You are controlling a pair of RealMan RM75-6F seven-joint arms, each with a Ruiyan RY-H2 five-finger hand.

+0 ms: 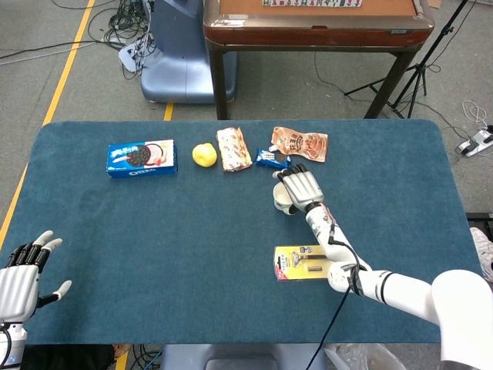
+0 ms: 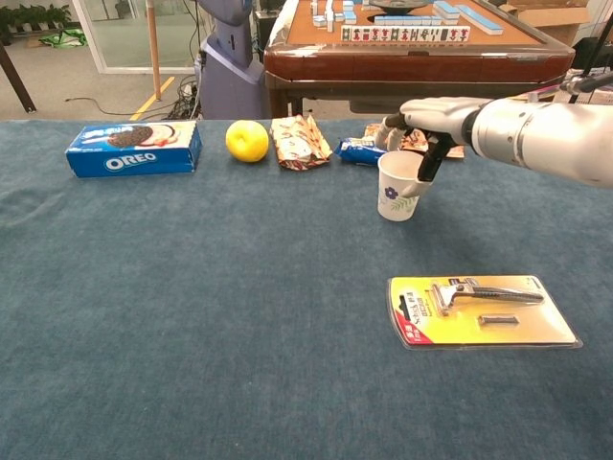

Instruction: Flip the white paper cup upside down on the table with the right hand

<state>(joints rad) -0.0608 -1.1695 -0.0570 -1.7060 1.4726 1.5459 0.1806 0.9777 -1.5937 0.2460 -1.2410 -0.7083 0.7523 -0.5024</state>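
The white paper cup (image 1: 282,197) (image 2: 397,196) stands upright, mouth up, on the blue table (image 1: 192,254), right of centre. My right hand (image 1: 302,187) (image 2: 431,120) comes over it from the right. Its fingers curl behind the far rim while the thumb presses on the cup's right wall, so the hand grips the cup. In the head view the hand hides the right part of the cup. My left hand (image 1: 23,277) hovers at the near left corner, holding nothing, its fingers spread.
Along the back stand an Oreo box (image 1: 141,157), a lemon (image 1: 204,154), and three snack packets, the nearest blue one (image 1: 273,159) just behind the cup. A yellow razor pack (image 1: 308,262) lies in front of the cup. A wooden table stands beyond.
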